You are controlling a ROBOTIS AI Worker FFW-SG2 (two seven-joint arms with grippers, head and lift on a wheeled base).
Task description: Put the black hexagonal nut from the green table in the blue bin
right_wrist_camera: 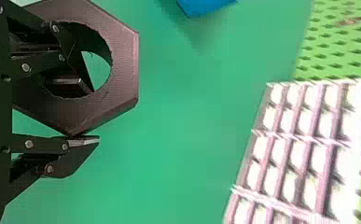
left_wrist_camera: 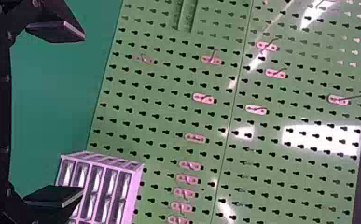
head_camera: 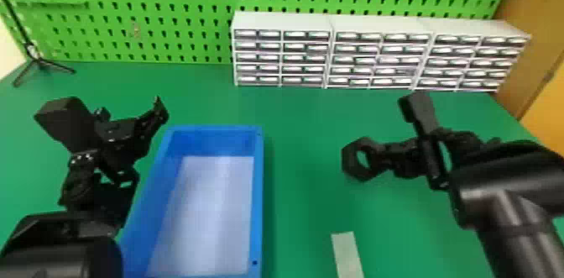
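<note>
Over the green table (head_camera: 302, 197), to the right of the blue bin (head_camera: 258, 197), my right gripper (head_camera: 382, 156) holds the black hexagonal nut (head_camera: 349, 158). In the right wrist view, one finger of the right gripper (right_wrist_camera: 89, 113) passes into the hole of the nut (right_wrist_camera: 123, 60) and the other presses its outer edge. The bin's pale floor is bare where visible. My left gripper (head_camera: 145, 142) stands raised to the left of the bin; in the left wrist view the left gripper (left_wrist_camera: 79, 113) is open, nothing between its fingers.
White drawer cabinets (head_camera: 382, 25) line the table's back right, against a green pegboard (head_camera: 168, 12). A black tripod (head_camera: 40, 63) stands at the back left. One pale strip (head_camera: 346, 252) lies on the table near the front, right of the bin.
</note>
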